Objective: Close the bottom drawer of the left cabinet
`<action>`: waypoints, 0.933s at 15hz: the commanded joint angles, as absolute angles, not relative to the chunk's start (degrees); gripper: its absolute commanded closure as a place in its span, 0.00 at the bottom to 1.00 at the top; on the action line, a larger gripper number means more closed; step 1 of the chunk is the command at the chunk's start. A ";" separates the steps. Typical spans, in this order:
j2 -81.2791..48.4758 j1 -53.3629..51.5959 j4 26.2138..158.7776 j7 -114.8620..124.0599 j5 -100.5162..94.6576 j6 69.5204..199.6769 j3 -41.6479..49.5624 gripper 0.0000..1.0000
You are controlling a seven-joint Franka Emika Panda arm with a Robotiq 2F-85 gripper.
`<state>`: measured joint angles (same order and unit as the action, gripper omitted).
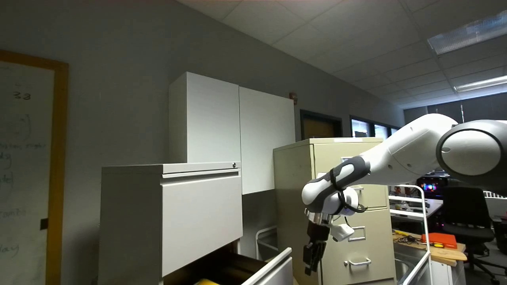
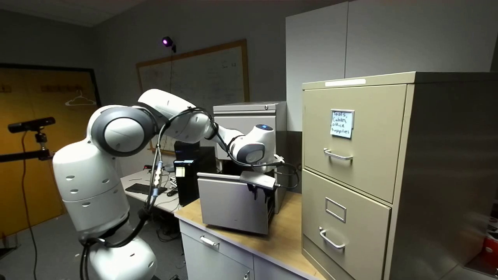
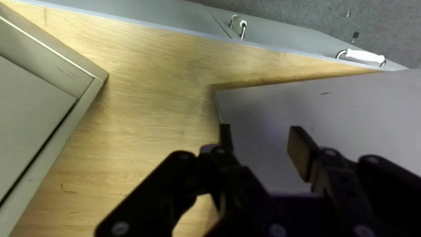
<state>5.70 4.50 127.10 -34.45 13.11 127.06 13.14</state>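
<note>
The left cabinet is pale grey metal and also shows in an exterior view behind the arm. Its bottom drawer is pulled out over the wooden counter. In an exterior view its front is cut by the lower edge, and a dark interior with a yellow thing shows. The wrist view shows its flat front. My gripper is open with nothing between the fingers. It points down, by the drawer front's end nearer the beige cabinet. In an exterior view a gap shows between the gripper and the drawer front.
A taller beige filing cabinet stands on the wooden counter, close to my gripper. White cupboards hang on the wall. Below the counter are grey doors with handles. A desk stands beyond the drawer.
</note>
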 commanded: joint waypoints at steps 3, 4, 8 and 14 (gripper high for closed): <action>0.36 5.43 122.21 -36.18 24.23 128.32 12.13 0.96; -0.64 5.77 121.37 -36.39 26.59 127.90 12.14 0.99; -3.93 7.38 117.60 -37.77 35.85 126.10 11.41 1.00; -6.76 9.18 111.16 -39.93 43.75 118.64 9.82 1.00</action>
<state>-4.57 8.16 117.53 -38.91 39.20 122.55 12.06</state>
